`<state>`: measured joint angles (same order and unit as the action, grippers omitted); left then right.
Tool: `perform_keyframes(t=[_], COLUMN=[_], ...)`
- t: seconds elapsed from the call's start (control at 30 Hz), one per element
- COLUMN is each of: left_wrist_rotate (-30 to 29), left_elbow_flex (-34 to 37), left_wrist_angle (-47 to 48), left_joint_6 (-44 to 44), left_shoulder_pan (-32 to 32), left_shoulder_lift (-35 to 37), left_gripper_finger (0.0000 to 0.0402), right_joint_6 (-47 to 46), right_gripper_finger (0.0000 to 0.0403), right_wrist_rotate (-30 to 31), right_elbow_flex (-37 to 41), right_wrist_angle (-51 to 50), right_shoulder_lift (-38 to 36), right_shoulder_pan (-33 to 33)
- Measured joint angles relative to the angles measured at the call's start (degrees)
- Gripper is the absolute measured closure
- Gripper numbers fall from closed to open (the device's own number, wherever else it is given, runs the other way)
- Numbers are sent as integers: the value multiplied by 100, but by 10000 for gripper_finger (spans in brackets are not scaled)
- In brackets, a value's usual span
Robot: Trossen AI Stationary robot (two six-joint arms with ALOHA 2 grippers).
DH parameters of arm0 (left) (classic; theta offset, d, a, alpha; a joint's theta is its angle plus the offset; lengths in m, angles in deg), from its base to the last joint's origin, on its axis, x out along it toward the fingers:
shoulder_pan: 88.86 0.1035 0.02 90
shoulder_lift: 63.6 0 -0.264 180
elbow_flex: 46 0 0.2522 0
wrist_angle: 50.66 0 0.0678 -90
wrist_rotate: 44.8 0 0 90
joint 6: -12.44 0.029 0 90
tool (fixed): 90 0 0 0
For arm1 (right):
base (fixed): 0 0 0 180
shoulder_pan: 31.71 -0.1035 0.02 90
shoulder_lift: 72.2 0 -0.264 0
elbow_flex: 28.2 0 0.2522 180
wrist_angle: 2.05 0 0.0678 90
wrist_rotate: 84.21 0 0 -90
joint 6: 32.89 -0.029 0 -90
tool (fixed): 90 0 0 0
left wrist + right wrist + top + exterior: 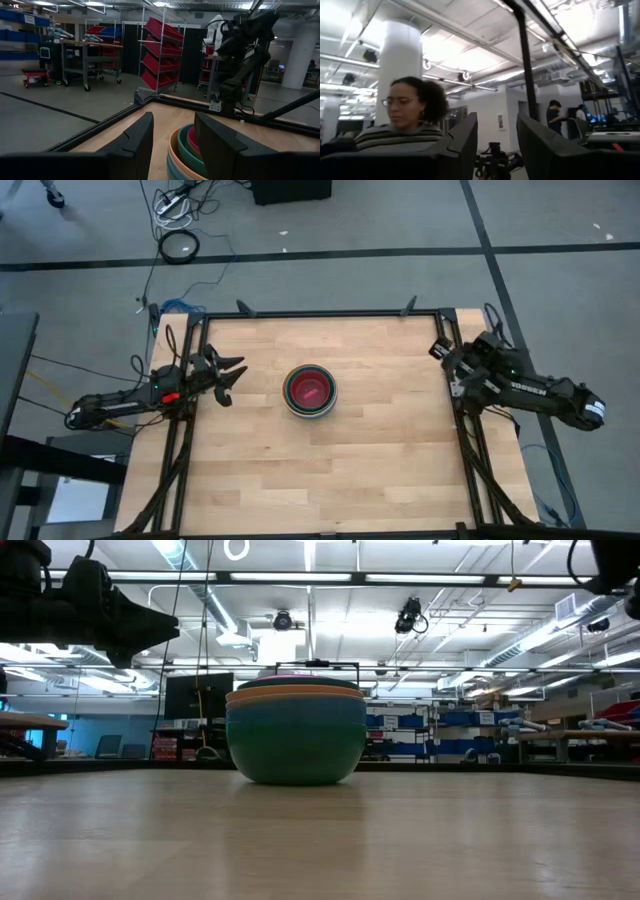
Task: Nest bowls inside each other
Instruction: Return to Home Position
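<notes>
A stack of nested bowls (310,390) stands on its base in the middle of the wooden table, with a red bowl innermost. From the side, the stack (296,730) shows a teal-green outer wall with blue and orange rims above it. My left gripper (238,375) hovers at the table's left edge, open, pointing level toward the bowls (187,150); nothing is between its fingers (172,132). My right gripper (445,365) is raised at the table's right edge, open and empty, tipped upward toward the room (495,135).
A black frame rail (320,312) runs around the table top. Bare wood lies on all sides of the stack. A person (407,125) sits beyond the table, seen past my right gripper. The right arm (240,55) stands across the table from my left gripper.
</notes>
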<state>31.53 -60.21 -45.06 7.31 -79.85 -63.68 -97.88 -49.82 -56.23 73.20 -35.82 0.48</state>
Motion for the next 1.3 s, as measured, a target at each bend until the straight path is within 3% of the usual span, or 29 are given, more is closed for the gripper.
perform_keyframes(t=[0.5, 0.83, 1.3], left_wrist_rotate=[3, 7, 8], left_elbow_flex=[0, 0, 0], left_wrist_angle=[23, 33, 37], left_joint_6=[-50, -114, -124], left_shoulder_pan=[0, 0, 0], left_shoulder_lift=[0, 0, 0], left_gripper_finger=[249, 249, 249], right_joint_6=[-66, -3, -940], right_gripper_finger=[275, 275, 275], right_wrist_rotate=[-214, -383, -358], right_elbow_flex=[-236, -236, 98], right_wrist_angle=[-19, -23, -15], right_shoulder_lift=[366, 1034, 1659], right_shoulder_pan=[257, 251, -568])
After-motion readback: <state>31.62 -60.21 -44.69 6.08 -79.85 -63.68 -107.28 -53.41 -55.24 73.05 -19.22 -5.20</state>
